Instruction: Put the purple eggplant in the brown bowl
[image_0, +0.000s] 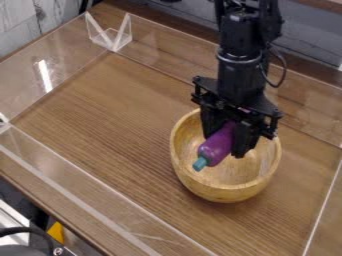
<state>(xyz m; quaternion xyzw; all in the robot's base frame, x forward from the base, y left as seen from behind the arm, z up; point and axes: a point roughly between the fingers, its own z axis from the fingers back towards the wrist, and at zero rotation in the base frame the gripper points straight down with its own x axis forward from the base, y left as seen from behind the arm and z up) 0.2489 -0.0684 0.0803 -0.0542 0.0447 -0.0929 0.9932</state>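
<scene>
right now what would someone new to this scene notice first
Probably the black hand, reaching down over the bowl with the purple eggplant in its grip, teal cap pointing toward the near left. Next comes the round brown bowl beneath them, right of the middle of the picture. At the far left of the table, a small clear angular thing stands out against the wood.

A brown wooden table (100, 130) with pale lines across its top meets a grey surface (310, 35) along the upper right.
</scene>
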